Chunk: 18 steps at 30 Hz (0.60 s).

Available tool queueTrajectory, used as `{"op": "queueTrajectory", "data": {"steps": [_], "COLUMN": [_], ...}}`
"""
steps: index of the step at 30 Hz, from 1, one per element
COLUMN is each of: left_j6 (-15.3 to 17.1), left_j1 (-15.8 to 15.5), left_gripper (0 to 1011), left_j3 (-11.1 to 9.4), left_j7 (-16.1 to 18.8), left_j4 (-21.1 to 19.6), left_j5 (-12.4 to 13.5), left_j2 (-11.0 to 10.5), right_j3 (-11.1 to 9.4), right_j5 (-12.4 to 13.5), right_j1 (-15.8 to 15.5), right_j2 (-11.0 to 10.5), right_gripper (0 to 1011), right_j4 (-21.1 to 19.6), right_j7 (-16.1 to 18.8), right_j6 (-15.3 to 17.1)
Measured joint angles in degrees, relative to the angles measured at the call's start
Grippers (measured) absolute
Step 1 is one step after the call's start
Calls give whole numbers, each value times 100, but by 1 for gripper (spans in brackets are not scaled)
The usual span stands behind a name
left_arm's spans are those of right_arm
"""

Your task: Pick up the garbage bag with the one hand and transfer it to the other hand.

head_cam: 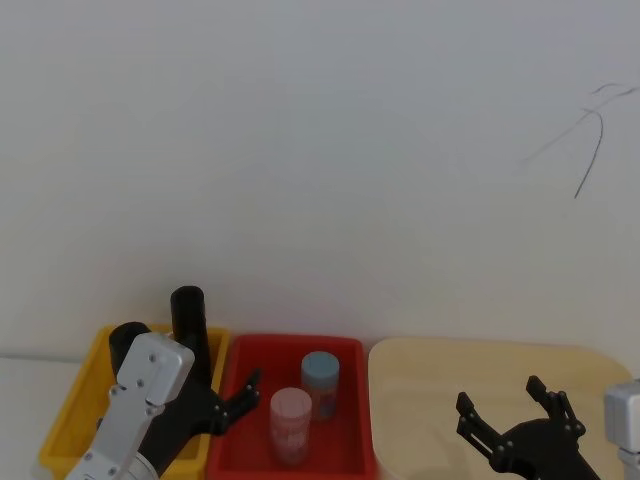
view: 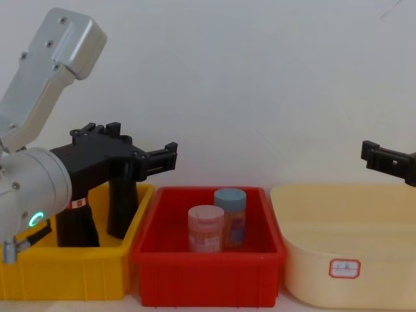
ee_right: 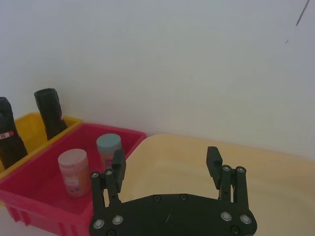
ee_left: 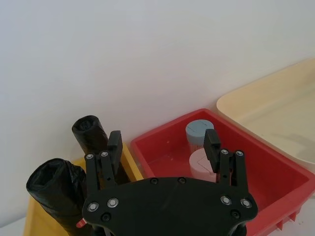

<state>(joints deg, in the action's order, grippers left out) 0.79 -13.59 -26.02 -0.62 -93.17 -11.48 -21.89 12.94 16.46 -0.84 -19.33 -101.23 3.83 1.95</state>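
The garbage bag (view: 77, 227), a black roll with a red-and-white label band, stands upright in the yellow bin (view: 65, 276), at its left. It also appears from above (head_cam: 127, 335), close under the left wrist (ee_left: 51, 189) and at a distance (ee_right: 6, 132). A plain black roll (view: 121, 208) stands beside it. My left gripper (view: 166, 156) hangs open and empty above the bin's right side, fingers pointing over the red bin (ee_left: 163, 140), touching neither roll. My right gripper (head_cam: 500, 395) is open and empty over the beige tub (ee_right: 166, 156).
The red bin (view: 208, 273) in the middle holds a pink-lidded jar (view: 205, 229) and a blue-lidded jar (view: 230, 218). The beige tub (view: 344, 273) stands to its right. A white wall rises close behind all three containers.
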Motion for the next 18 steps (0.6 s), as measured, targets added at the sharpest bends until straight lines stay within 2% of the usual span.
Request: {"op": "queueTrajectory", "data": {"steps": [18], "left_j6": [0], "left_j1": [0], "left_gripper": [1000], "left_j3": [0], "left_j7": [0], "left_j4": [0], "left_j5": [0], "left_j2": [0], "right_j3": [0], "right_j5": [0], "right_j1": [0], "right_j2": [0], "right_gripper": [1001], "right_j4": [0], "right_j7": [0], "right_j6": [0]}}
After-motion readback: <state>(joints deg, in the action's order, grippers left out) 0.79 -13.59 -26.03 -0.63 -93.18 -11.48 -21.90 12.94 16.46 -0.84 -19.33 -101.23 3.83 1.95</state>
